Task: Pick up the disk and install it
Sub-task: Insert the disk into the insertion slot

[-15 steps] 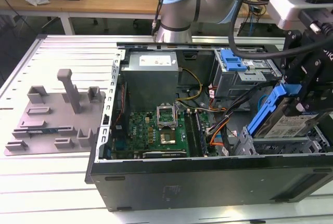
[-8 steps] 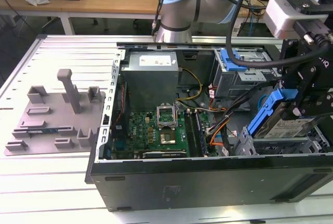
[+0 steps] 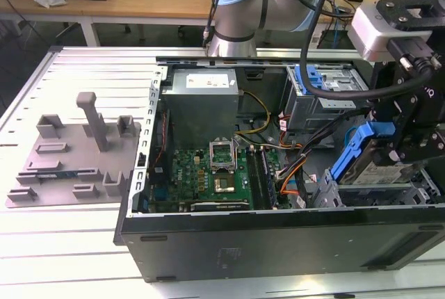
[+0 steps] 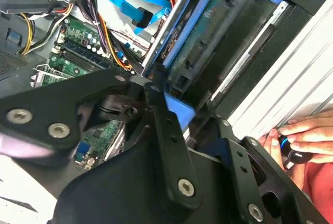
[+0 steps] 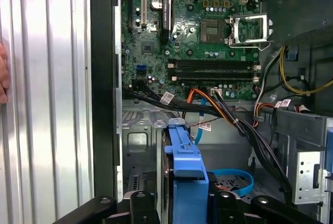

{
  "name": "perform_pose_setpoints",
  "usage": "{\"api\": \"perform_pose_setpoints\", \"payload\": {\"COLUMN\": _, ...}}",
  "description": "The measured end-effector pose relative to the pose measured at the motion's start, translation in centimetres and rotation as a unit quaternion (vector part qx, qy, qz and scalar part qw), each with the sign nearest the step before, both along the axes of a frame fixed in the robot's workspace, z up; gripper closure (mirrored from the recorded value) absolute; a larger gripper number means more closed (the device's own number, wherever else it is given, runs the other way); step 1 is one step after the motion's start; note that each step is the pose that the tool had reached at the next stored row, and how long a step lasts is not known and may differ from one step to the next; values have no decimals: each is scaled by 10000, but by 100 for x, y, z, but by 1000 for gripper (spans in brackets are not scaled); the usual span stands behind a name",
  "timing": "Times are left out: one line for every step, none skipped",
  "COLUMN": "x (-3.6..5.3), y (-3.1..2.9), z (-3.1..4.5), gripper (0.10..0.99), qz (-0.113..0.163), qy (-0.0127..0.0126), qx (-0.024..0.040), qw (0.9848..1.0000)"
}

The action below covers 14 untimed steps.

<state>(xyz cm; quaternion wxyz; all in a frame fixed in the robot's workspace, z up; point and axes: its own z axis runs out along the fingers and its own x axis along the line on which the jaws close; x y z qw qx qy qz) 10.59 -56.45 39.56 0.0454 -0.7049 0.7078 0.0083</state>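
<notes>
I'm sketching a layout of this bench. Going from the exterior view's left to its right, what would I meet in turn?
Grey fixture plate → motherboard → orange cables → the disk in its blue frame.

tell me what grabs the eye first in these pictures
The blue-framed disk stands out most, gripped by the black end effector at the exterior view's right end of the open computer case. Next comes the green motherboard in the middle of the case. In the second wrist view a person's hand sits at the slatted table beside the case.
</notes>
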Motion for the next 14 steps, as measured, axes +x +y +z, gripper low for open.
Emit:
{"api": "perform_pose_setpoints", "payload": {"x": -2, "y": 0, "z": 0, "gripper": 639, "qz": -1, "qy": 0, "qx": 0, "qw": 10000}}
{"api": "perform_pose_setpoints", "payload": {"x": -4, "y": 0, "z": 0, "gripper": 639, "qz": -1, "qy": -1, "qx": 0, "qw": 10000}}
{"api": "perform_pose_setpoints", "payload": {"x": -9, "y": 0, "z": -1, "gripper": 639, "qz": -1, "qy": -2, "qx": 0, "qw": 10000}}
{"api": "perform_pose_setpoints", "payload": {"x": -23, "y": 1, "z": -2, "gripper": 639, "qz": -2, "qy": -3, "qx": 1, "qw": 10000}}
{"api": "perform_pose_setpoints", "payload": {"x": -43, "y": 0, "z": -1, "gripper": 639, "qz": -1, "qy": -4, "qx": 0, "qw": 10000}}
{"api": "perform_pose_setpoints", "payload": {"x": -44, "y": 0, "z": -1, "gripper": 639, "qz": 0, "qy": -4, "qx": 0, "qw": 10000}}
{"api": "perform_pose_setpoints", "payload": {"x": -45, "y": 0, "z": -1, "gripper": 639, "qz": 1, "qy": -4, "qx": -1, "qw": 10000}}
{"api": "perform_pose_setpoints", "payload": {"x": -45, "y": 0, "z": 0, "gripper": 639, "qz": 0, "qy": -4, "qx": -1, "qw": 10000}}
{"api": "perform_pose_setpoints", "payload": {"x": -47, "y": 0, "z": 0, "gripper": 639, "qz": -1, "qy": -5, "qx": -1, "qw": 10000}}
{"api": "perform_pose_setpoints", "payload": {"x": -48, "y": 0, "z": -1, "gripper": 639, "qz": -1, "qy": -6, "qx": -1, "qw": 10000}}
{"api": "perform_pose_setpoints", "payload": {"x": -51, "y": 0, "z": -1, "gripper": 639, "qz": -2, "qy": -9, "qx": 0, "qw": 10000}}
{"api": "perform_pose_setpoints", "payload": {"x": -54, "y": 0, "z": -1, "gripper": 639, "qz": -1, "qy": -10, "qx": -1, "qw": 10000}}
{"api": "perform_pose_setpoints", "payload": {"x": -59, "y": 0, "z": 0, "gripper": 627, "qz": -1, "qy": -12, "qx": -1, "qw": 10000}}
{"api": "perform_pose_setpoints", "payload": {"x": -62, "y": 0, "z": 0, "gripper": 569, "qz": 0, "qy": -13, "qx": -1, "qw": 10000}}
